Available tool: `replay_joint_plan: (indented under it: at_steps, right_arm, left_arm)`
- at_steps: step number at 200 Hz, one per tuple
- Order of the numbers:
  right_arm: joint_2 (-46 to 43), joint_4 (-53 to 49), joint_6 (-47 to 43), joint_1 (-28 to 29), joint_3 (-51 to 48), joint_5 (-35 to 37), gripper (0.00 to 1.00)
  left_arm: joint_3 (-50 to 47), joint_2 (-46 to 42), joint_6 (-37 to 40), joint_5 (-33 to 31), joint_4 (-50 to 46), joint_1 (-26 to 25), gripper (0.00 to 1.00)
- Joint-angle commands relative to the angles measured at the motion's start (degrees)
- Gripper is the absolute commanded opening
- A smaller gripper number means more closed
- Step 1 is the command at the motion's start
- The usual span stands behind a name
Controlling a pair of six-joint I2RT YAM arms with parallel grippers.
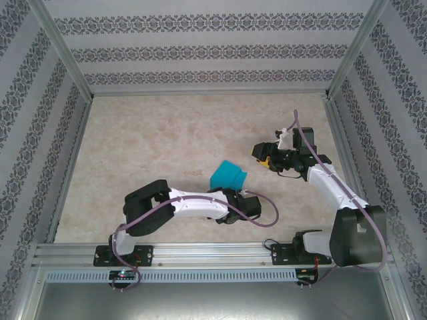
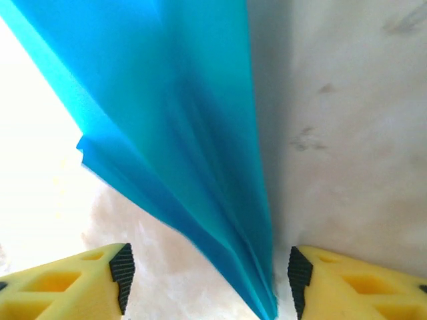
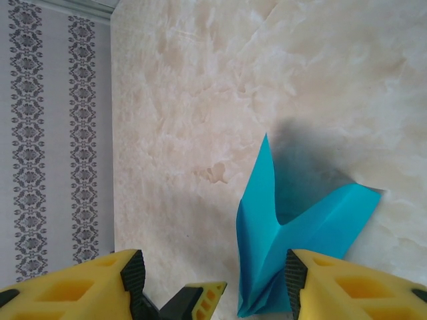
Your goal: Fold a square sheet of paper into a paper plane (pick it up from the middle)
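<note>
much bare table surrounds the paper plane, far from any edge.

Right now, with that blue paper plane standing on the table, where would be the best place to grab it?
Probably the narrow folded keel of the paper plane, where the layers lie flat together. The wings fan apart from there and would likely crush. Come from the near side, as the left gripper is placed, one finger on each flat face.
</note>
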Motion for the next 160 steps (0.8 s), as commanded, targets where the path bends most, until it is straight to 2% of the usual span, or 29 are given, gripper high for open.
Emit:
replay_joint_plan:
  at_steps: [1, 27, 39, 68, 91, 123, 160]
  right_arm:
    - [-0.98, -1.34, -0.65, 1.34, -1.49, -0.64, 0.59]
    - [-2.95, -2.61, -0.68, 2.47, -3.01, 0.90, 0.57]
    - [-3.62, -2.39, 0.15, 3.52, -3.74, 1.14, 0.55]
    - [-4.58, -1.50, 2.87, 7.85, -4.77, 2.71, 0.49]
    - [-5.39, 1.20, 6.98, 11.93, -5.95, 5.35, 0.42]
    - [-4.42, 2.79, 10.75, 21.03, -4.95, 11.22, 0.33]
    - [1.59, 2.90, 12.64, 30.28, -1.84, 18.40, 0.23]
  left_arm:
    - [-0.82, -6.02, 0.78, 6.49, 4.15, -0.35, 0.72]
    - [-0.90, -10.95, 0.40, 12.73, 4.84, 0.29, 0.74]
    - [-1.07, -13.24, -0.37, 13.66, 4.46, 0.97, 0.74]
    - [-3.95, -21.49, -2.95, 18.94, 5.03, 5.06, 0.74]
    - [-8.18, -29.70, -5.49, 24.02, 6.87, 10.53, 0.74]
    - [-15.83, -39.20, -11.63, 31.89, 11.31, 23.53, 0.72]
    - [-20.60, -41.04, -16.76, 34.72, 14.29, 32.52, 0.71]
